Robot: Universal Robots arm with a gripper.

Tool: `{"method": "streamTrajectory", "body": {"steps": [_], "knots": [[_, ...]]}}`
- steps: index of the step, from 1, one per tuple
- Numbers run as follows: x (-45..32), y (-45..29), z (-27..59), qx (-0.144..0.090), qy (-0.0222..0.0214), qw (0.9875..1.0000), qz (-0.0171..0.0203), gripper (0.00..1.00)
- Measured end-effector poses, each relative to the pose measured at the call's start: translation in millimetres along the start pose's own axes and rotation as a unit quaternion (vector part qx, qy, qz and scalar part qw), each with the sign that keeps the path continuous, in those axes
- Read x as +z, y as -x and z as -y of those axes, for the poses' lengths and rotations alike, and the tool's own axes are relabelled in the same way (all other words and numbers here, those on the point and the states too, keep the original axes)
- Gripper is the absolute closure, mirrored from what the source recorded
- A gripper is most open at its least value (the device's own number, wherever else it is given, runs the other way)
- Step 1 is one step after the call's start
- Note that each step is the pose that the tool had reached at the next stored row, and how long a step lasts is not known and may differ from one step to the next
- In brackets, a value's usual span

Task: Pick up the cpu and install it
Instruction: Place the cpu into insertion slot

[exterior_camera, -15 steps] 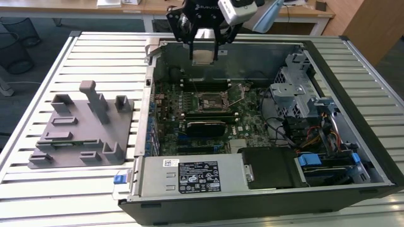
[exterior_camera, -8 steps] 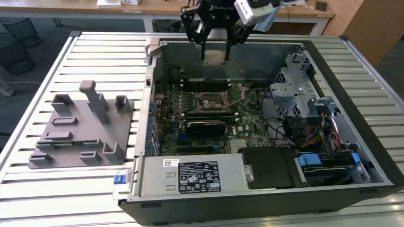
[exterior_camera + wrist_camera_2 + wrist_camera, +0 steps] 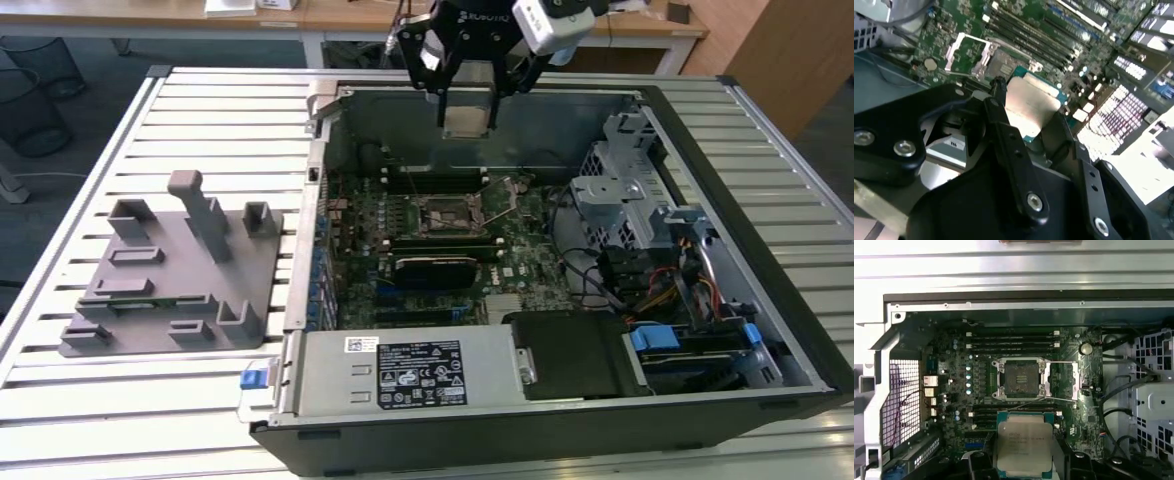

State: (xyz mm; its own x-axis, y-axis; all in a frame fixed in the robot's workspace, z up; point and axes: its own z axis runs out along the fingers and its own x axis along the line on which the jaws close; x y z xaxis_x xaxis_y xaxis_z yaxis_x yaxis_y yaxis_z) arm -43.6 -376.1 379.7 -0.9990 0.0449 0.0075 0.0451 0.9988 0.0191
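1 cpu (image 3: 1024, 446) (in gripper (image 3: 470, 110)) over motherboard (image 3: 961, 390)

Nothing is reading cleanly here. A black-and-white label (image 3: 422, 375) is sitting on the power supply box (image 3: 334, 392), print too fine to make out. The white sticker (image 3: 360, 344) beside it is giving the same result. Faint marking is showing on the cpu (image 3: 1025, 442) top, illegible.
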Motion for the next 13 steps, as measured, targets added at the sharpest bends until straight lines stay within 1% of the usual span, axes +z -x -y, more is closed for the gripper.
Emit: {"method": "streamTrajectory", "body": {"steps": [3, 6, 9, 11, 13], "knots": [[0.4, 0.0, 0.0, 0.028, -0.0001, 0.9996, 0.0005, 0.47], [1.0, 0.0, 0.0, 0.055, 0.0001, 0.9985, 0.0010, 0.47], [1.5, 0.0, 0.0, 0.081, 0.0002, 0.9967, 0.0015, 0.47], [1.8, 0.0, 0.0, 0.100, 0.0002, 0.9950, 0.0019, 0.47], [2.2, 0.0, 0.0, 0.118, 0.0003, 0.9930, 0.0023, 0.47]]}}
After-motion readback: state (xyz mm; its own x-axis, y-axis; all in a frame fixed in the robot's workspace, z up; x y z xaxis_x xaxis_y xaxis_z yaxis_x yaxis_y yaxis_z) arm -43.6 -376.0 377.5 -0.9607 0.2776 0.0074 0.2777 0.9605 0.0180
